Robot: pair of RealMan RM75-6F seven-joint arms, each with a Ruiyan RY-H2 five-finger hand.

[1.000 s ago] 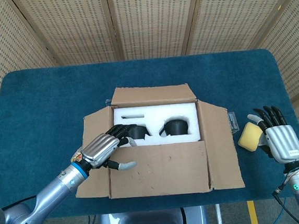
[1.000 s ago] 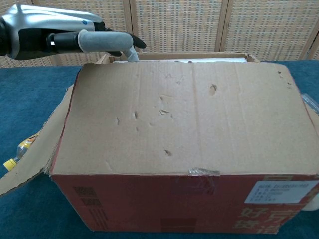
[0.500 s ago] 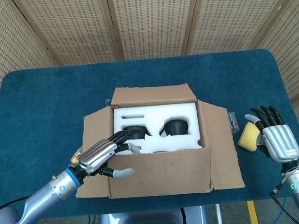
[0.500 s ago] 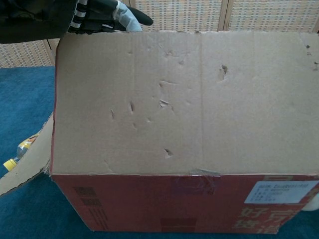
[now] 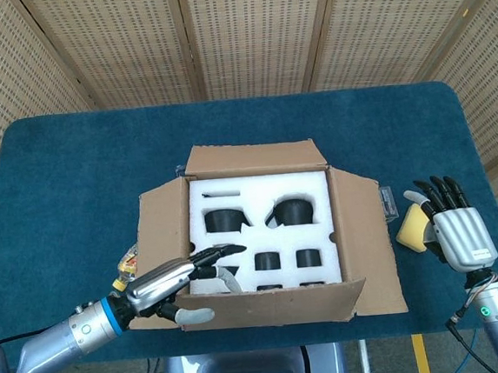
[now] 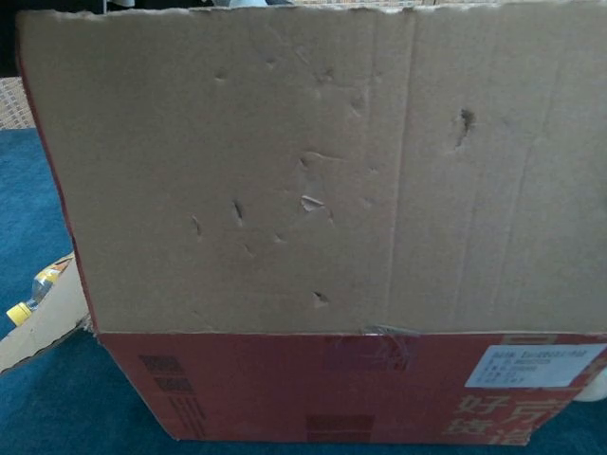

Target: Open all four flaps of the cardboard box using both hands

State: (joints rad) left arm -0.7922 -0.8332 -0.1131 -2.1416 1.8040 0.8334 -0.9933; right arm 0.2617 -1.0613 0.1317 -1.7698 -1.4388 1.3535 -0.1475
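Both views are evenly and brightly lit from above with no glare, only soft shadows being cast inside the cardboard box (image 5: 262,238) and under its flaps, while the chest view is filled by a near flap (image 6: 313,161) rendered slightly soft.

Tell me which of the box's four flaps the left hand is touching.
The near flap, on the robot's side of the cardboard box: the left hand rests on its edge. The far and side flaps are untouched.
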